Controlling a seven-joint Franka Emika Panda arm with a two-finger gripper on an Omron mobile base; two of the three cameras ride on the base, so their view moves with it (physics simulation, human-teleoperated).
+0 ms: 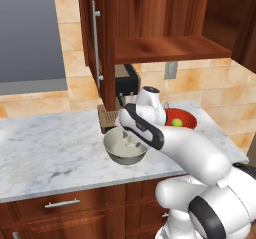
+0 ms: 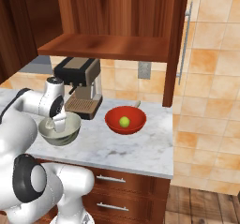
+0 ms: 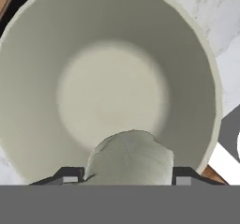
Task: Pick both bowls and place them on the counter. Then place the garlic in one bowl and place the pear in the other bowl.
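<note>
The pincer [image 3: 126, 177], jaws set around the garlic [image 3: 129, 157], hangs straight above the grey bowl [image 3: 28, 78] on the bench [image 1: 45, 148], so release drops it in.

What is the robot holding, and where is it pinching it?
The tool holds the garlic by its two sides, right over the grey bowl.
</note>
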